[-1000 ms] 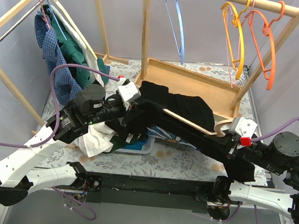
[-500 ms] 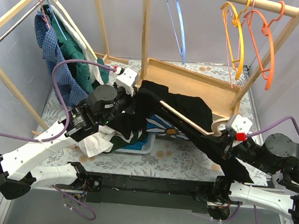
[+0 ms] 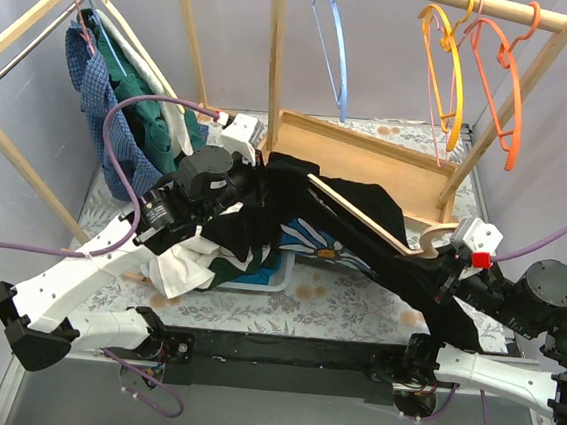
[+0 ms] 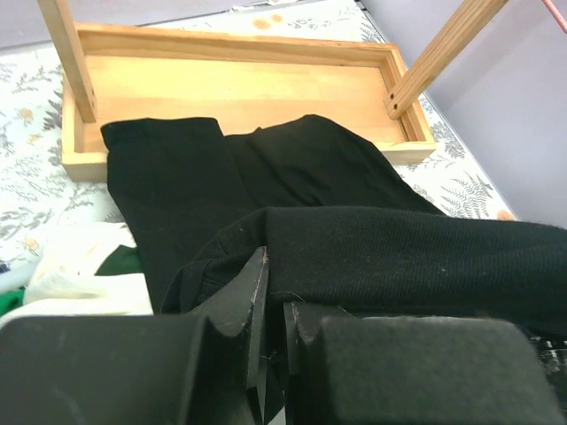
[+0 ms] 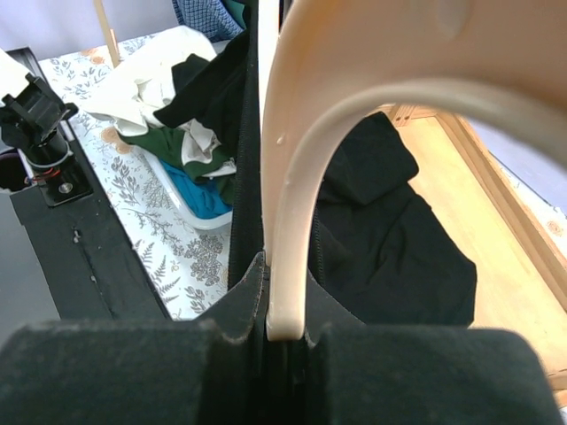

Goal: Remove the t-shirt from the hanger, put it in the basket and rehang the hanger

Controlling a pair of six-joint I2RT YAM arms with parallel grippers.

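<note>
Floral-clothed table (image 3: pixel 355 300) under a wooden rack (image 3: pixel 275 51), spare plastic hangers (image 3: pixel 447 78) dangling overhead; down in the middle, it's a two-handed job. The right gripper (image 5: pixel 285 328) is clamped tight on the curved hook end of the pale hanger (image 5: pixel 292 195), its neck wedged between the two fingers. The left gripper (image 4: pixel 275 292) has its fingers all but together, a fold of the black t-shirt (image 4: pixel 399 257) nipped between them. The shirt spreads away ahead of the left fingers, one part lying over the near edge of the wooden tray (image 4: pixel 239 88) beyond them; the rest is draped along the hanger. Here's the crux: the hanger's long bar runs from the right fingers straight towards the left ones, so the two grips sit at opposite ends of one line; the left arm is the nearer to the loose cloth. Pulling apart along that line looks the way to slide the shirt clear; snagging on the hanger's far shoulder is the risk.
</note>
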